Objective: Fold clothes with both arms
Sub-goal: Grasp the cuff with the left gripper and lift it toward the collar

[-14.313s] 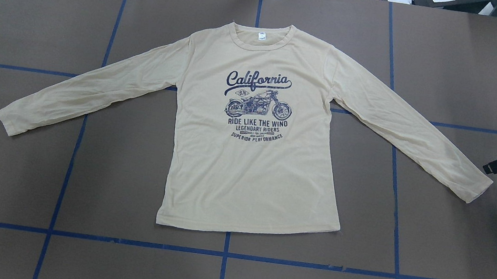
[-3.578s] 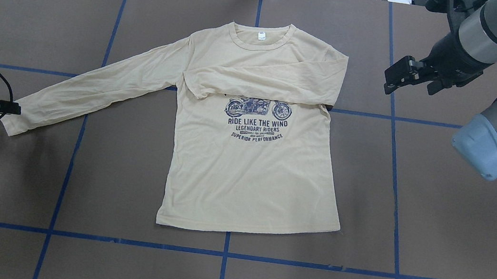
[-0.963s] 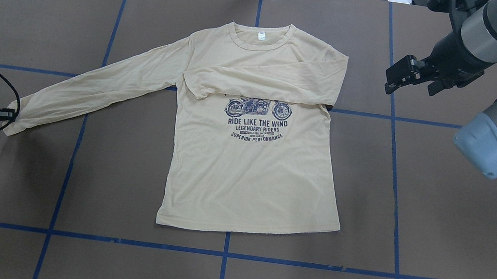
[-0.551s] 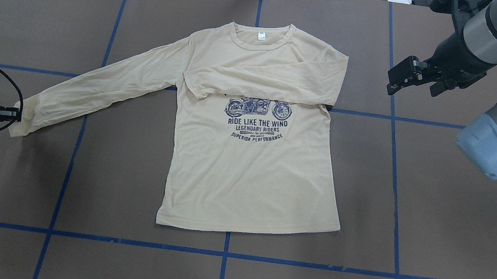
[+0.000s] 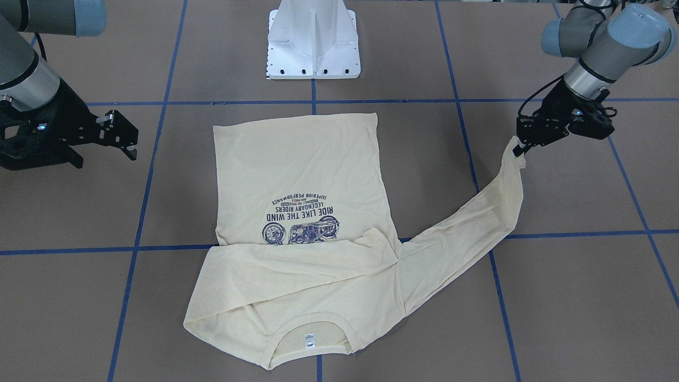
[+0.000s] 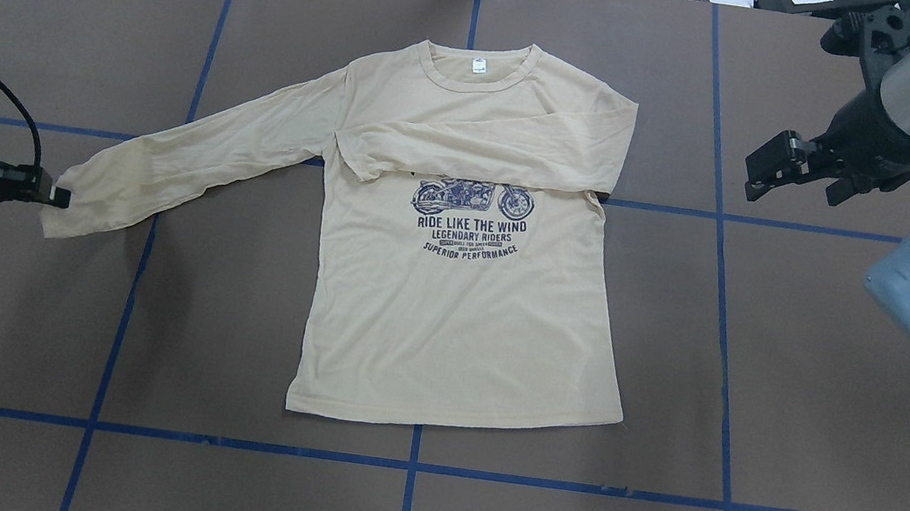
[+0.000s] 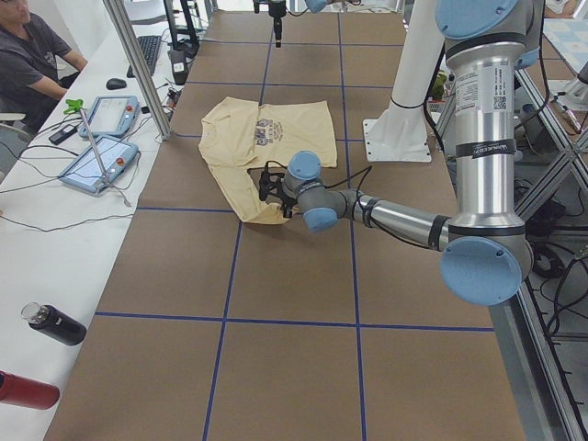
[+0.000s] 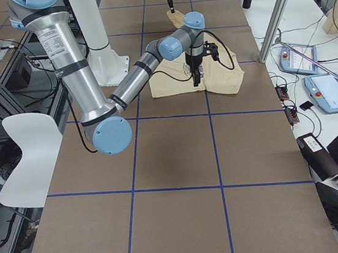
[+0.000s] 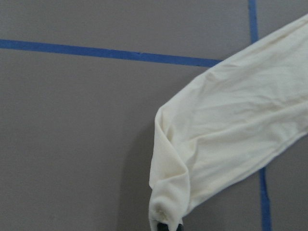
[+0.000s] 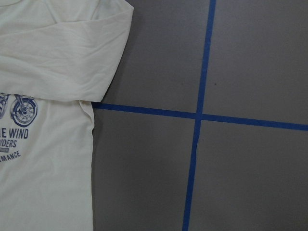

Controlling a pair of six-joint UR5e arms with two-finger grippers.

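The cream-yellow shirt (image 6: 456, 317) lies flat, print up, collar at the far side. Its left sleeve (image 6: 486, 150) is folded across the chest and covers the top of the print. My left gripper (image 6: 58, 196) is shut on the cuff of the right sleeve (image 6: 196, 155), and the cuff end hangs a little above the table (image 5: 517, 149). In the left wrist view the bunched cuff (image 9: 166, 211) sits right at the fingertips. My right gripper (image 6: 753, 179) hovers open and empty beyond the shirt's left shoulder (image 5: 131, 143).
The white pedestal base (image 5: 313, 37) stands at the robot's edge of the brown, blue-taped table (image 6: 799, 380). A person (image 7: 32, 64) sits at a side bench with tablets, and bottles (image 7: 55, 323) stand there. A white chair (image 8: 27, 150) stands off the table.
My left gripper has carried the sleeve cuff inward toward the shirt body, bunching the sleeve. My right gripper has drifted outward, away from the shirt's shoulder.
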